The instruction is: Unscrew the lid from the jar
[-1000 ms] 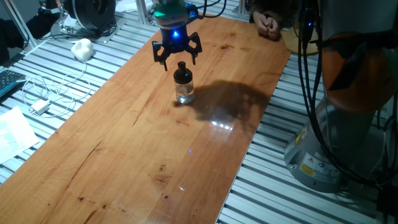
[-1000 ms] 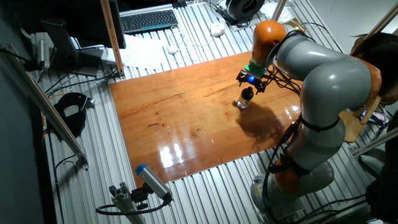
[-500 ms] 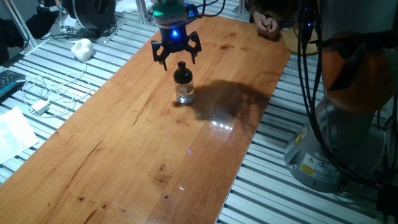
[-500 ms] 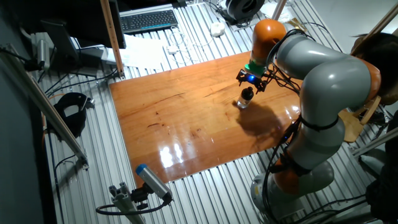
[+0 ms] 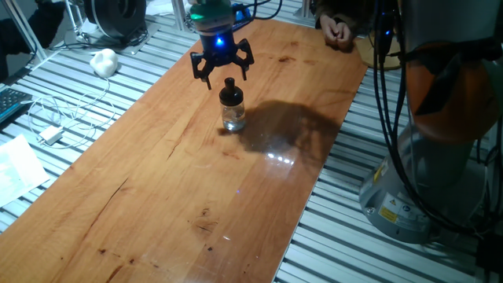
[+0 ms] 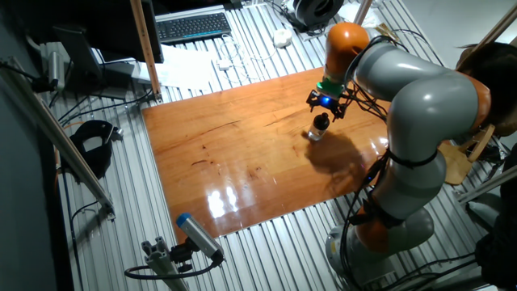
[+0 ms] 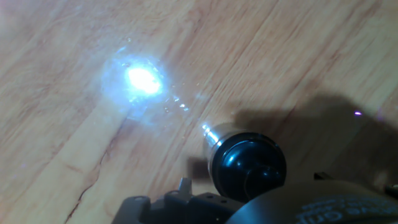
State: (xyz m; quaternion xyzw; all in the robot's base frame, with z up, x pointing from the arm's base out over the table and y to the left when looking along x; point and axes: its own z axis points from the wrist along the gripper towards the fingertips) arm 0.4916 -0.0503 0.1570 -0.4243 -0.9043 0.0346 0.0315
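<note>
Directly above the lid (image 5: 229, 83), claw (image 5: 222, 72) spread apart, clear of jar (image 5: 233, 115)

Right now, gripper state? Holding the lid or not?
Gripper: open, holding nothing. It hangs above the black lid, not touching it; the lid sits on the glass jar.

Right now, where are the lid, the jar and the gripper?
lid (image 7: 249, 164), hand view, on its black top.
jar (image 5: 233, 115), one fixed view, on its glass body.
gripper (image 5: 222, 72), one fixed view, between its fingertips.
</note>
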